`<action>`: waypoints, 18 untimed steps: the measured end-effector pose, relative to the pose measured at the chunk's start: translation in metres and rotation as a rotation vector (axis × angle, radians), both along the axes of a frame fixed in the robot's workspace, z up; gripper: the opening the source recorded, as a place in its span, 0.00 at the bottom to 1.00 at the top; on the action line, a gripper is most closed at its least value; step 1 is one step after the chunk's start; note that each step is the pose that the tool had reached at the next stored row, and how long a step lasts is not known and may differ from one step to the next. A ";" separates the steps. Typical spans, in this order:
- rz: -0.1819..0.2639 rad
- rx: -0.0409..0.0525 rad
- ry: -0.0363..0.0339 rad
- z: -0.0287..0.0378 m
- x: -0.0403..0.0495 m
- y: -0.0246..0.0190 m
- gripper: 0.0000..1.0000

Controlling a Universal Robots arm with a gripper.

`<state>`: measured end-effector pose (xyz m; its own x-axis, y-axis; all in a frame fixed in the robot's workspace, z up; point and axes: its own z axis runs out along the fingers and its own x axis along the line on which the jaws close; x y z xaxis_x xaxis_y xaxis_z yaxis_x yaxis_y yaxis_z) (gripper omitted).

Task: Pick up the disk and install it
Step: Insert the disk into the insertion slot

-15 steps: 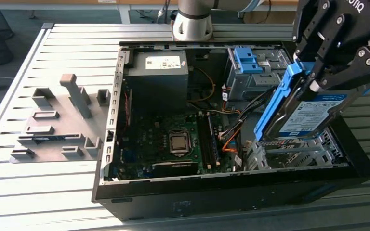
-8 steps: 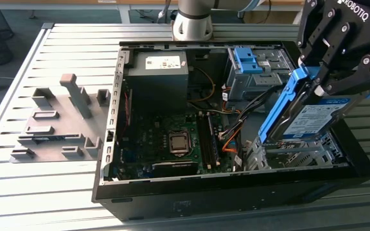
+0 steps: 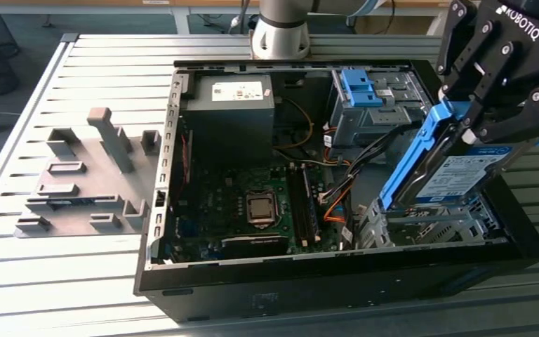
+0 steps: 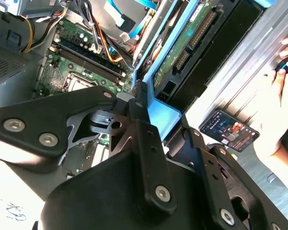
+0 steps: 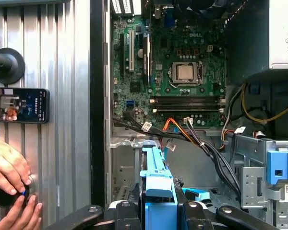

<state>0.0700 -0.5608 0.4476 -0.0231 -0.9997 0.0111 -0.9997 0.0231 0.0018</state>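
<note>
You're holding the disk (image 3: 457,172) w/ the gripper (image 3: 474,116) clamped on the upper end of its blue frame (image 3: 417,151), fingers pinching in tight and nothing else in the grip. The disk's hanging on edge, tilted, label side showing in the exterior view. Its lower end is sitting right at the grey drive cage (image 3: 429,225), in the corner of the PC case (image 3: 344,270) at the exterior view's right. Can't tell if it's touching the cage.

Looks like you're working the insert step, pickup being done. To do it well:
- Be squaring the frame w/ the cage opening; that tilt looks likely to jam.
- Be going slow & straight, no twisting.
- Be watching the cables (image 3: 375,146) just beside the disk on the motherboard (image 3: 250,203) side; they're near enough to snag.
</note>
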 end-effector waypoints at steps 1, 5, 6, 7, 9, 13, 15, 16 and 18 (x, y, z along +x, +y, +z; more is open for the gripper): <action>0.000 0.0004 0.0000 -0.0010 0.0000 0.0000 0.36; 0.002 0.0013 0.0000 -0.0042 0.0001 -0.0001 0.36; 0.002 0.0013 0.0000 -0.0047 0.0001 -0.0002 0.36; 0.002 0.0013 0.0000 -0.0054 0.0001 -0.0002 0.36; 0.002 0.0013 0.0000 -0.0066 0.0001 -0.0002 0.36; 0.002 0.0014 0.0000 -0.0089 0.0001 -0.0003 0.36; 0.002 0.0013 0.0000 -0.0101 0.0001 -0.0005 0.36; 0.002 0.0014 0.0000 -0.0107 0.0001 -0.0005 0.36; 0.002 0.0013 0.0000 -0.0119 0.0001 -0.0007 0.36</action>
<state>0.0701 -0.5615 0.4356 -0.0213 -0.9997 0.0098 -0.9998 0.0213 0.0019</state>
